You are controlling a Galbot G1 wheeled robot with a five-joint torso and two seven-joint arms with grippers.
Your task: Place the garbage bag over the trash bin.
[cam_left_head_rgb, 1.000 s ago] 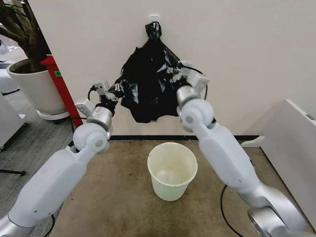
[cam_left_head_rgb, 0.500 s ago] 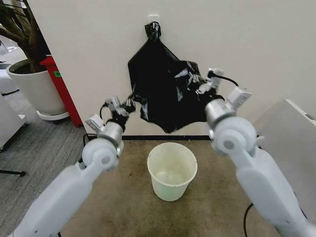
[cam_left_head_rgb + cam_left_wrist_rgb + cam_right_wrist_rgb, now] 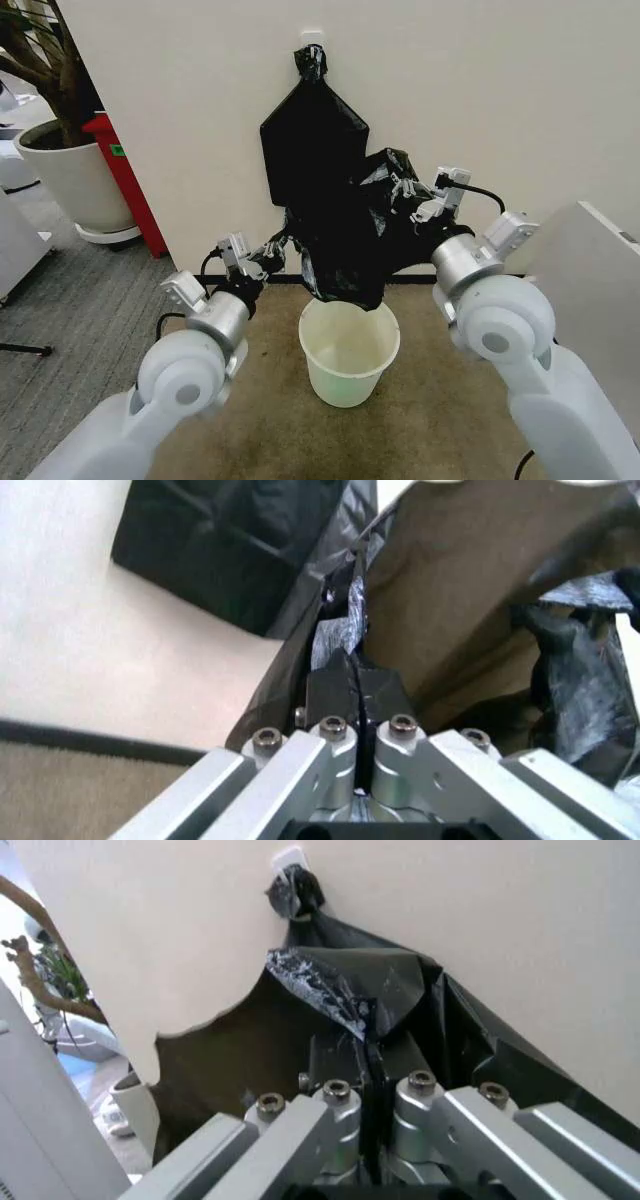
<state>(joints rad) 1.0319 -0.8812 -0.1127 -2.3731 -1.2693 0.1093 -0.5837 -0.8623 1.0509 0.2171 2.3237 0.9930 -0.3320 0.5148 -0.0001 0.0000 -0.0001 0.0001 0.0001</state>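
Garbage bag (image 3: 345,240) stretched between left gripper (image 3: 268,256) and right gripper (image 3: 408,192), jaws clamped on opposite edges, mouth spread above trash bin (image 3: 349,346).

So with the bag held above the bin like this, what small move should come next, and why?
Probably lower both grippers a little further while keeping them spread. The left gripper and right gripper are each shut on an edge of the bag, whose lower end hangs just at the bin rim, so its mouth isn't over the rim yet.
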